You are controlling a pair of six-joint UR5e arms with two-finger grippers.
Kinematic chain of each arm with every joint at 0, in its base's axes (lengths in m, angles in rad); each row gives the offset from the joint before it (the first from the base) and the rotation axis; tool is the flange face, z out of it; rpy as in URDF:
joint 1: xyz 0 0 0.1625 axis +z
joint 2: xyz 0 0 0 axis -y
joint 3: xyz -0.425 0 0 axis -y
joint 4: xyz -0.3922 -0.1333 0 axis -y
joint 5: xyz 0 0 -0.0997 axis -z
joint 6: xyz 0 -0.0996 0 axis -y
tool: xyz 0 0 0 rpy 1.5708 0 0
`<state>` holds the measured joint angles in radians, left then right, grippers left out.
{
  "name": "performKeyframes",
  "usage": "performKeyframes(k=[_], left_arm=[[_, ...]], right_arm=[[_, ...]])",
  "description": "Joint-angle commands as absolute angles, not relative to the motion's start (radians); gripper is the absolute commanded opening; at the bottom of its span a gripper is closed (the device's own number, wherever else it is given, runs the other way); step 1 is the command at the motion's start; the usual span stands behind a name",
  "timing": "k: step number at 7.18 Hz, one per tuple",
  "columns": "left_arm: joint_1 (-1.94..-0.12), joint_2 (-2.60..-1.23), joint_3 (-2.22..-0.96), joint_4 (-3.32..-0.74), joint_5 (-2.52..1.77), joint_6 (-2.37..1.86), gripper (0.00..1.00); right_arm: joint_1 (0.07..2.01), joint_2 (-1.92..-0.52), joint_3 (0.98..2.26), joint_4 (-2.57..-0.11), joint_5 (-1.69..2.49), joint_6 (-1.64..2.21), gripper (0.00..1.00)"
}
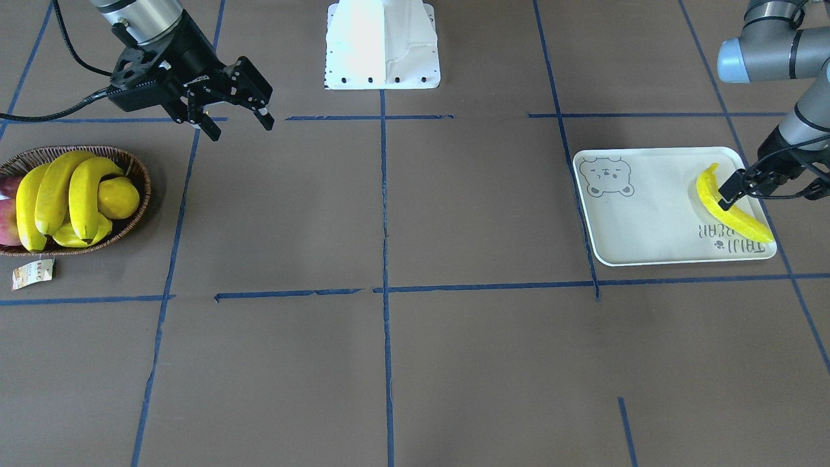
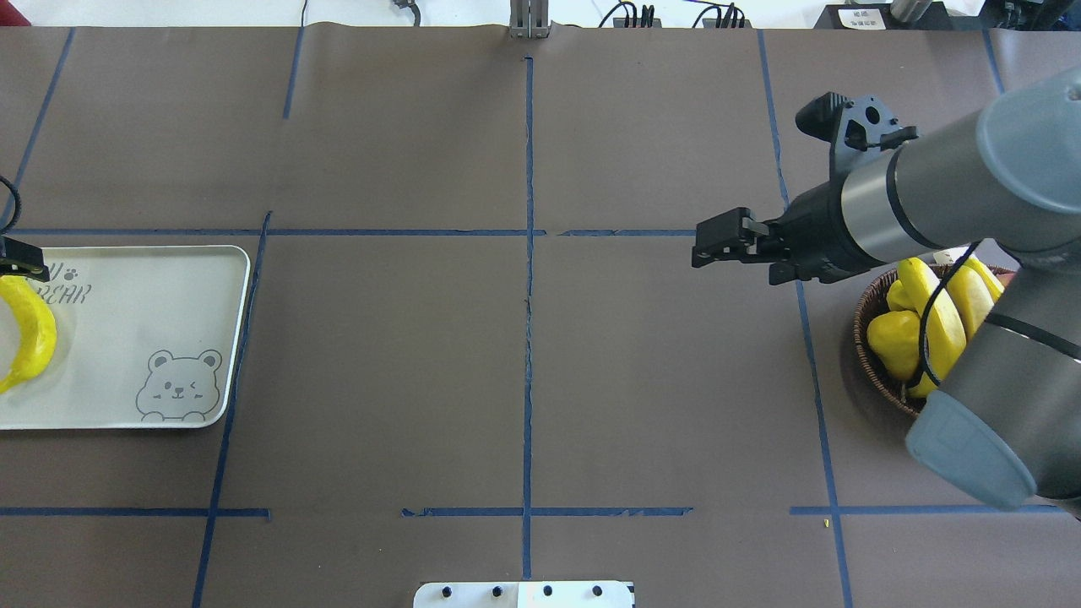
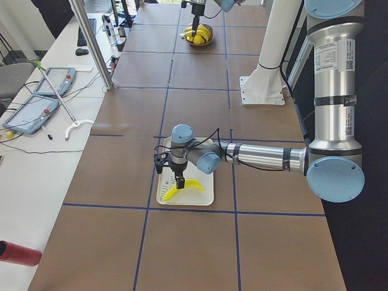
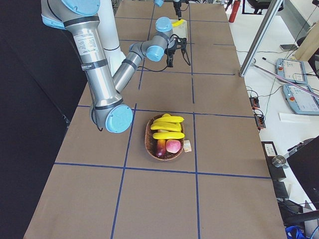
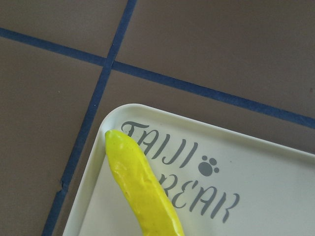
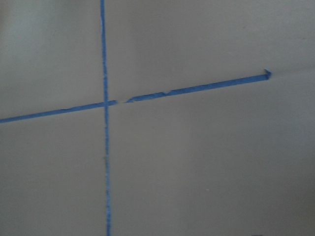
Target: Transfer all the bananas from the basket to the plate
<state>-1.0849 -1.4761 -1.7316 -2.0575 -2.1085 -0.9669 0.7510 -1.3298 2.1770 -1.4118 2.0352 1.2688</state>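
The brown surface (image 1: 454,363) carries the plate (image 1: 648,214) at its left end and the basket (image 1: 144,194) at its right end, well apart.

One of the bananas (image 1: 739,220) lies along the plate's outer left edge beside the lettering, one tip close to the rim. Three more bananas (image 1: 55,188) are piled in the basket against a lemon (image 1: 120,198) and a red fruit (image 1: 6,227). So the task looks about a quarter done, and this first banana is already set down.

The left claw (image 1: 736,191) hangs open above that banana. Its fingers are clear of it and it has let go.

To finish well, the banana should rest fully inside the rim. The claw should now stay clear of it so nothing rolls off the edge, leaving the middle free for the rest.

The right claw (image 1: 238,126) hangs spread and empty over bare surface near the basket, ready for the topmost banana. It should avoid the lemon.
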Motion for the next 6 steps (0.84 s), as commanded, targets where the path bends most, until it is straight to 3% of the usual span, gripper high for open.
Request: performKeyframes(k=[1, 3, 6], left_arm=[[-1.091, -1.578, -1.889, -1.816, -2.170, -0.965, 1.00], [-1.066, -1.702, -1.908, -1.720, -2.172, -1.032, 1.00], [-0.936, -1.793, -1.908, -1.718, -2.152, -1.218, 1.00]], right_arm=[[0.759, -1.550, 2.238, -1.411, 1.974, 1.154, 1.00], [0.762, -1.690, 2.227, -1.398, 1.924, 0.942, 1.00], [0.828, -1.718, 2.197, -1.402, 1.947, 0.826, 1.00]])
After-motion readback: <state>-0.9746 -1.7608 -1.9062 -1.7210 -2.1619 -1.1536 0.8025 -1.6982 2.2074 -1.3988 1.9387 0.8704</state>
